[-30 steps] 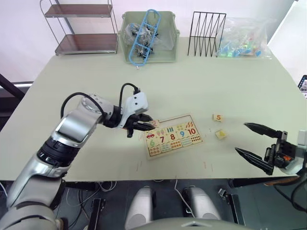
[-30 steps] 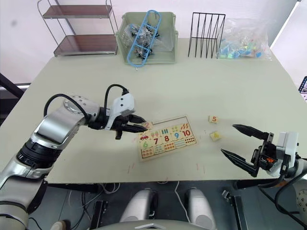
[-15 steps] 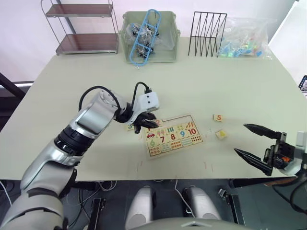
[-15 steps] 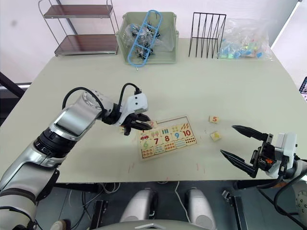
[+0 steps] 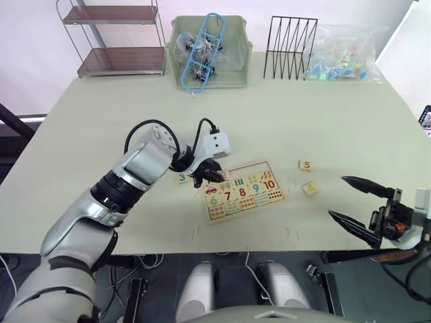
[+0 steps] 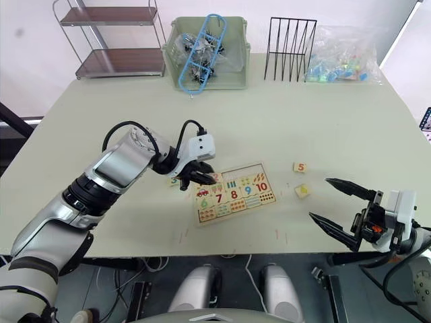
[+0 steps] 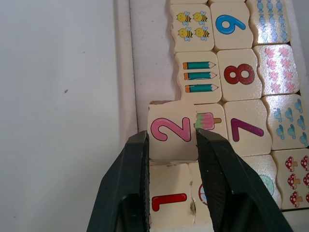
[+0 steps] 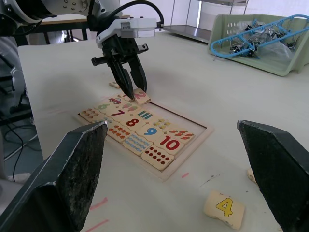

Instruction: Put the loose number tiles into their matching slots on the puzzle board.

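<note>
L gripper (image 7: 171,145) moved, gripping 2 tile (image 7: 172,130).

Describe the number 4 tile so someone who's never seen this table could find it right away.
Start at the puzzle board in the middle of the table. Two loose tiles lie off its end on the robot's right; the 4 tile is the nearer one, with a yellow digit, while the 5 tile is orange.

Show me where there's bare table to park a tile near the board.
Bare table runs between the puzzle board and the green bin and wire rack at the far edge, and along the near edge in front of the board. Crowded: the board's left end, with the left end effector on the 2 tile and the 3 tile; its right side holds the 5 tile and 4 tile.
</note>
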